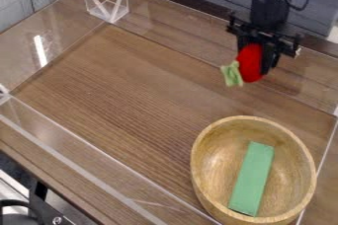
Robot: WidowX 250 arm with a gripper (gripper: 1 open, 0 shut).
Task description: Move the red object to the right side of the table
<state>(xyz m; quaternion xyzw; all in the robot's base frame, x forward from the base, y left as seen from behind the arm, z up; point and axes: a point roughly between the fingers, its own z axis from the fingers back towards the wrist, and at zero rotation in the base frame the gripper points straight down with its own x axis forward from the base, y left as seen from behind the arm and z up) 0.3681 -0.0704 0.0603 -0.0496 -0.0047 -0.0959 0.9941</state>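
- Strawberry (250,62): clamped between the jaws of the gripper (254,63), red body only partly covered by the fingers, green leafy end sticking out to the camera-left side of the tool.
- It's lifted well clear of the table (119,91).
- Gripper: points straight down, jaws closed on the strawberry, not fully together bc the toy fills the gap.
- Step in hand, my read: carry phase, w/ the toy already over the right part of the table.
- To do it well: hold the squeeze steady, no regrip mid-carry; toy is small + rounded, so likely to roll or pop out if the grip loosens early.
- Keep travel level and slow near the end; set it down on bare wood before opening, then lift straight up so the fingers don't flick the leafy end.
- Bowl (211,160) w/ green block (252,178) inside sits well to the near side of the tool; drop spot should stay clear of its rim.
- Clear wall (79,165) edges the table; the far-right edge is near the tool, so don't overshoot.
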